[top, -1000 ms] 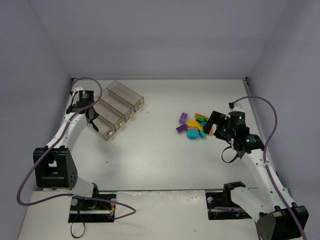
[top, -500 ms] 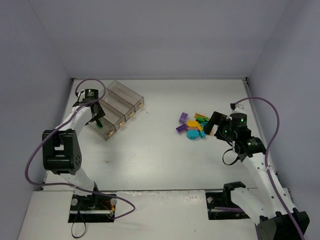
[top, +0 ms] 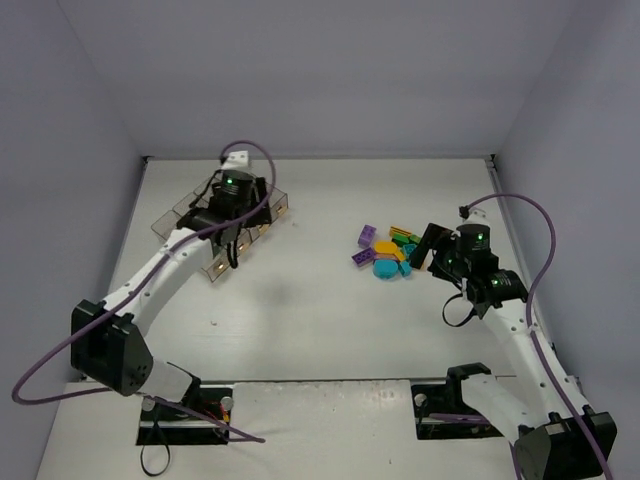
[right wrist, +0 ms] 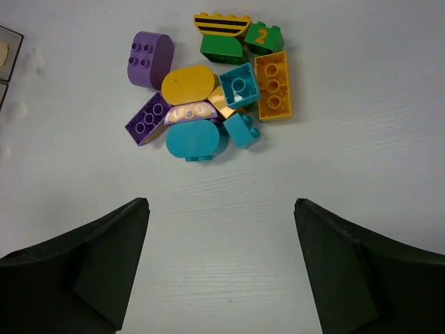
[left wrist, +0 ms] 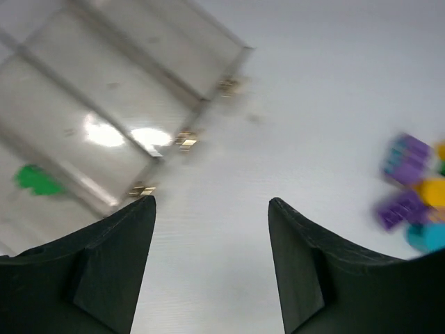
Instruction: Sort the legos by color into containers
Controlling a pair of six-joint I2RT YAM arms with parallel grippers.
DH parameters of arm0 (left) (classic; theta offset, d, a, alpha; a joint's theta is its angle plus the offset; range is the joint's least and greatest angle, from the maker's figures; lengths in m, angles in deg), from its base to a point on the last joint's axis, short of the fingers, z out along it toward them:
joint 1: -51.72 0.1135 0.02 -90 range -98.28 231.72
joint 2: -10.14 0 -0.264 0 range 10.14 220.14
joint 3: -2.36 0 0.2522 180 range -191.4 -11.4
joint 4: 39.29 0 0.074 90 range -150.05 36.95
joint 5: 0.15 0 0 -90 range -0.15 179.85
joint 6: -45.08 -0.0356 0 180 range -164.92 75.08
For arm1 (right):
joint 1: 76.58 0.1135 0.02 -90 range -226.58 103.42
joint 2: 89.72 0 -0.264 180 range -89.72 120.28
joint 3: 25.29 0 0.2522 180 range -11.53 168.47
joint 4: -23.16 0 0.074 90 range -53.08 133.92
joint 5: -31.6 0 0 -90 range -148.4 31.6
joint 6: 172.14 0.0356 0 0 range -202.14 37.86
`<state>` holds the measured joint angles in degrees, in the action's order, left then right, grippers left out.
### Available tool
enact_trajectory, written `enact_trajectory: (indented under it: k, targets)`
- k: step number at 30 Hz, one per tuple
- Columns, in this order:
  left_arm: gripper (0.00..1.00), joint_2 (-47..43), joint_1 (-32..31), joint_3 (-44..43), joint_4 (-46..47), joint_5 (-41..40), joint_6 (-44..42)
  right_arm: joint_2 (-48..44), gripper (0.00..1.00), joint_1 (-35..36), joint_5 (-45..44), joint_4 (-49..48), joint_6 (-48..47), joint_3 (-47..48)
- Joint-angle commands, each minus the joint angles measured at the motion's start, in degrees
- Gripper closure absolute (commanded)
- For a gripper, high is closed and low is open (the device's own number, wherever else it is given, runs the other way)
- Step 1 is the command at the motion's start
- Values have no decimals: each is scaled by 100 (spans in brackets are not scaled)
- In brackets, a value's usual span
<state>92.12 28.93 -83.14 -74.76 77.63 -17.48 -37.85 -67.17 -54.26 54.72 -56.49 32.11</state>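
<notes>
The legos [top: 385, 256] lie in a loose heap right of the table's middle. In the right wrist view I see a cyan rounded brick [right wrist: 197, 139], two purple bricks [right wrist: 147, 118], a yellow oval one [right wrist: 188, 83], an orange brick [right wrist: 272, 85] and green ones [right wrist: 263, 35]. My right gripper [right wrist: 221, 203] hovers open just near of the heap, nothing between its fingers. The containers [top: 212, 262] sit at the back left. One green lego [left wrist: 38, 179] lies inside a bin [left wrist: 104, 90]. My left gripper [left wrist: 212, 202] is open and empty over the bins' right ends [top: 258, 200].
Grey walls enclose the white table on three sides. The left arm [top: 170, 262] stretches diagonally over the near bins and hides part of them. A purple cable [top: 530, 215] loops beside the right arm.
The left gripper has opened and swung from the bins' left side rightward across them, toward the heap. A green brick now lies in a bin. The right arm has barely moved.
</notes>
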Motion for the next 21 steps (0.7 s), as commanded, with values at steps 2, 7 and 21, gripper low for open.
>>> enact_trajectory:
  k: [2,7,21]
  targets:
    - [41,213,-928,-445,747,721,-598,130,18,-27,-378,-260,177,119]
    - [41,1267,-1780,-1244,1002,1223,-1258,314,27,-36,-397,-260,81,206]
    - [41,2543,-2494,-2090,1064,2261,-1795,709,30,-132,-695,-128,238,145]
